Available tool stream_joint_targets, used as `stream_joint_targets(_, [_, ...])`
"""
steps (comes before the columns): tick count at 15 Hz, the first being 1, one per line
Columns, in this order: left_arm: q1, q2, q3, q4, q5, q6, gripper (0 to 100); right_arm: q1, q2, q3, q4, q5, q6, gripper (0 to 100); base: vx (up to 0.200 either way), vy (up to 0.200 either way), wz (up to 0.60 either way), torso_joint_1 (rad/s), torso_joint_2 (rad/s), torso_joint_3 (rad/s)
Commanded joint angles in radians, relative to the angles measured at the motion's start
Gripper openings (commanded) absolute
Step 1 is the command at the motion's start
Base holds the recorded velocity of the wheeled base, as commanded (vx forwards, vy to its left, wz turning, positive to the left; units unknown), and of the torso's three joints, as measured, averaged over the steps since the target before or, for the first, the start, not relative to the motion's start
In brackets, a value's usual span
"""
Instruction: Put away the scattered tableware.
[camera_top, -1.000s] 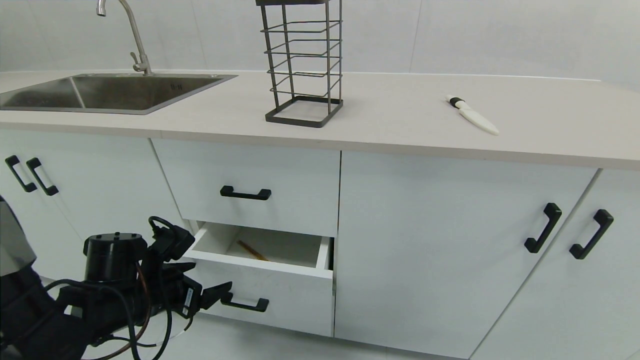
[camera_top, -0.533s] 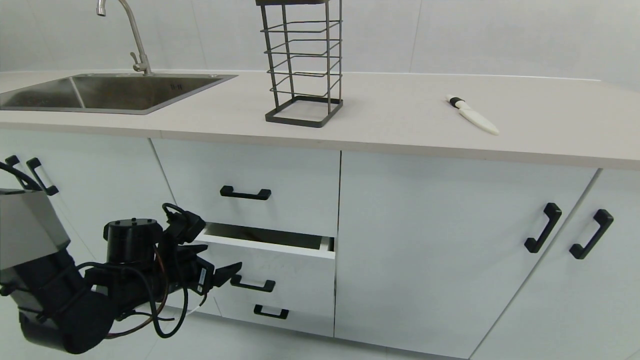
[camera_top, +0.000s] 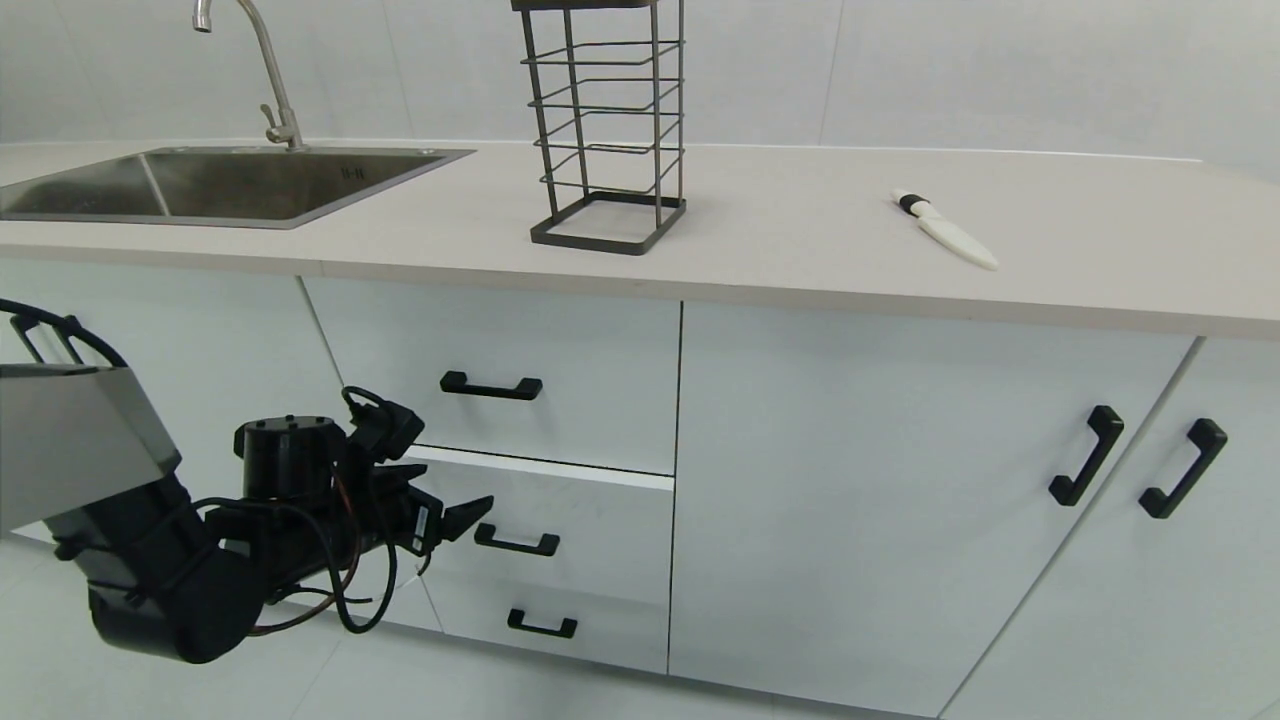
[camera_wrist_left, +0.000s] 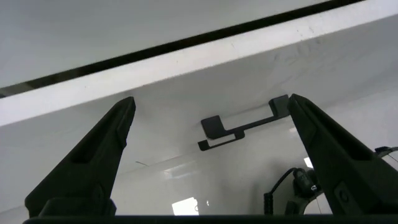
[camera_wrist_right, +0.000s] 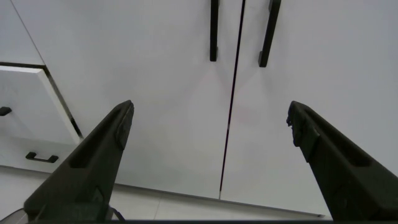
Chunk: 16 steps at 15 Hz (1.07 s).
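Your left gripper (camera_top: 475, 512), spread, beside drawer handle (camera_top: 516, 541); drawer (camera_top: 600, 510) nearly shut, contents hidden. Right gripper (camera_wrist_right: 210, 106) spread. Knife (camera_top: 945, 230) on counter (camera_top: 800, 250).

The middle drawer (camera_top: 600, 515), open a second ago, now sits almost shut; the left hand (camera_top: 472, 514) follows it in, spread at its handle (camera_top: 516, 541).
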Motion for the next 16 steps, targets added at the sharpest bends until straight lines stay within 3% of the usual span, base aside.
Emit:
stream_joint_targets(1, [-0.001, 0.024, -0.014, 0.001, 0.0, 0.0, 100, 0.0, 0.002, 0.0, 0.0, 0.0, 0.0, 100, 0.0, 0.0, 0.0, 0.0, 0.0, 0.0])
stream_joint_targets(7, [-0.001, -0.001, 0.033, 0.0, 0.002, 0.0, 100, 0.0, 0.002, 0.0, 0.0, 0.0, 0.0, 100, 0.0, 0.0, 0.0, 0.0, 0.0, 0.0])
stream_joint_targets(11, [0.006, 0.042, -0.021, -0.049, 0.002, -0.021, 100, 0.0, 0.002, 0.0, 0.0, 0.002, 0.0, 100, 0.0, 0.0, 0.0, 0.0, 0.0, 0.0])
stream_joint_targets(16, [0.009, -0.007, 0.091, -0.102, -0.001, -0.023, 100, 0.0, 0.002, 0.0, 0.0, 0.0, 0.0, 100, 0.0, 0.0, 0.0, 0.0, 0.0, 0.0])
